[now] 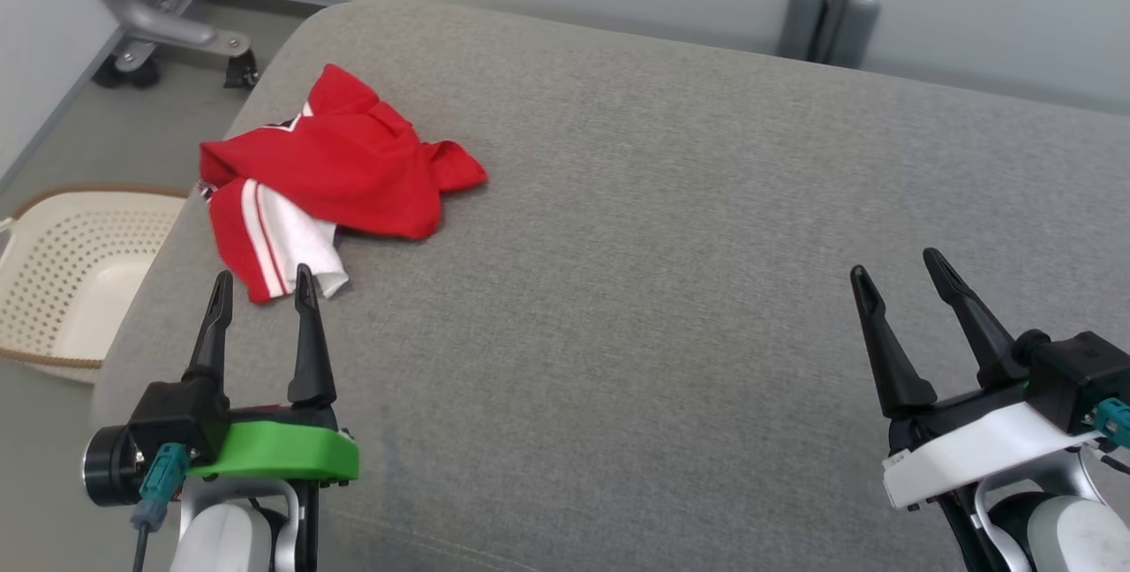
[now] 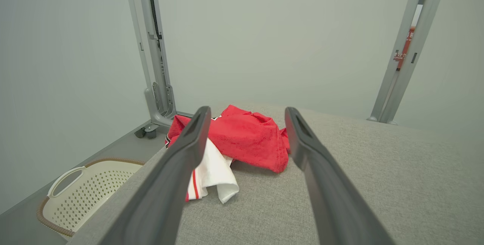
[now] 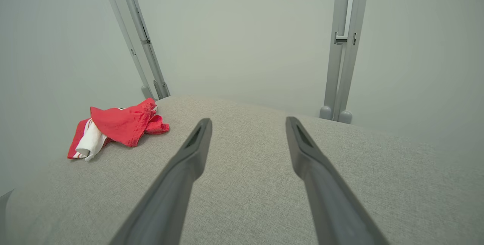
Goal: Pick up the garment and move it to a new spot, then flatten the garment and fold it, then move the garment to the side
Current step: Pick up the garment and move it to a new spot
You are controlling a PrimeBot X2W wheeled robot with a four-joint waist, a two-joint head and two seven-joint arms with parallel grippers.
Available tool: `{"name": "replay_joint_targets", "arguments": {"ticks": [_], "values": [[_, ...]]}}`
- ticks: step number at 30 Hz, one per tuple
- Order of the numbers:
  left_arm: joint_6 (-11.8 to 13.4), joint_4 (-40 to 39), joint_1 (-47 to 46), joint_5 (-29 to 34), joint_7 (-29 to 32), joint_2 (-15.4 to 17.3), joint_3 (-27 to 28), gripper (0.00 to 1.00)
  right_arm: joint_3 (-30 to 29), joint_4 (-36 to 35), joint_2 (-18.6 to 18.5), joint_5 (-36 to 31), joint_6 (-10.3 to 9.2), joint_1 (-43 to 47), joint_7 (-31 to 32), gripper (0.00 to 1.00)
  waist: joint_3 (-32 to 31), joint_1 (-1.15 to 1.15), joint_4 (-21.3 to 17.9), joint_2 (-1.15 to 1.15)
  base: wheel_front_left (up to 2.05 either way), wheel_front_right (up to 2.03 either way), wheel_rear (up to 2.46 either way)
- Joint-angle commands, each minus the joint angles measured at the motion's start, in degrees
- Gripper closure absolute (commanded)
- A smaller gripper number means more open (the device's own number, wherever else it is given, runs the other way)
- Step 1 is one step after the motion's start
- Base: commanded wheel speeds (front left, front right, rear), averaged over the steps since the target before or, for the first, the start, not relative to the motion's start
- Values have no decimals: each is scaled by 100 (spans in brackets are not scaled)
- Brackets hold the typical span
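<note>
Both grippers spread and holding nothing; I see the crumpled red-and-white fabric garment (image 1: 340, 170) lying at the far left of the grey upholstered cushion (image 1: 662, 245).
My left gripper (image 1: 263, 274) hovers with its fingers apart, close to the garment's white striped edge. My right gripper (image 1: 894, 263), fingers likewise apart, sits well away over bare cushion. A cream perforated plastic basket (image 1: 53, 272) stands on the floor beside the cushion's left edge.

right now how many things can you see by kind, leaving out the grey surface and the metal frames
garment: 1
basket: 1
end effectors: 2, the left end effector and the right end effector, both open
total: 4
</note>
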Motion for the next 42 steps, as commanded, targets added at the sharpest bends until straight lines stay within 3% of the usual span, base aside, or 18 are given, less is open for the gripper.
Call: {"name": "replay_joint_targets", "arguments": {"ticks": [1, 8, 15, 21, 31, 38, 39, 40, 41, 42], "values": [[-54, -2, -81, 53, 1, -62, 43, 0, -4, -59, -51, -18, 0, -102, 25, 0, 186, 0, 568, 0, 0, 0, 0], [-205, 117, -156, 87, 1, -251, 210, 0, 25, -216, -139, -12, 0, -214, 171, 0, 394, 0, 857, 0, 0, 0, 0], [-328, 540, -579, -9, 1, -377, 286, 0, 85, -509, -299, -42, 0, -444, 448, 0, 989, 0, 759, 0, 0, 0, 0], [-455, 1574, -1465, -343, 2, -419, 344, 0, 79, -826, -507, -110, 0, -695, 741, 0, 1728, 0, 477, 0, 0, 0, 0], [-782, 4219, -3038, -939, 1, -410, 431, 0, 31, -1061, -707, -130, 0, -1107, 860, 0, 2489, 0, -27, 0, 0, 0, 0], [-902, 4820, -3375, -963, 12, -326, 828, 0, -24, -982, -663, -141, 0, -1145, 754, 0, 2573, 0, -174, 0, 0, 0, 0], [-897, 4816, -3371, -929, 12, -292, 879, 7, -25, -961, -656, -140, 0, -1137, 745, 0, 2554, 0, -182, 0, 0, 0, 0], [-876, 4763, -3346, -884, 13, -252, 961, 90, -32, -939, -646, -141, 0, -1125, 722, 0, 2528, 0, -190, 0, 0, 0, 0], [-859, 4723, -3298, -845, 13, -236, 1009, 100, -34, -917, -636, -146, 0, -1118, 698, 0, 2495, 0, -195, 0, 0, 0, 0], [-844, 4627, -3222, -783, 12, -207, 1095, 100, -33, -883, -622, -146, 0, -1103, 674, 0, 2439, 0, -203, 0, 0, 0, 0]]}}
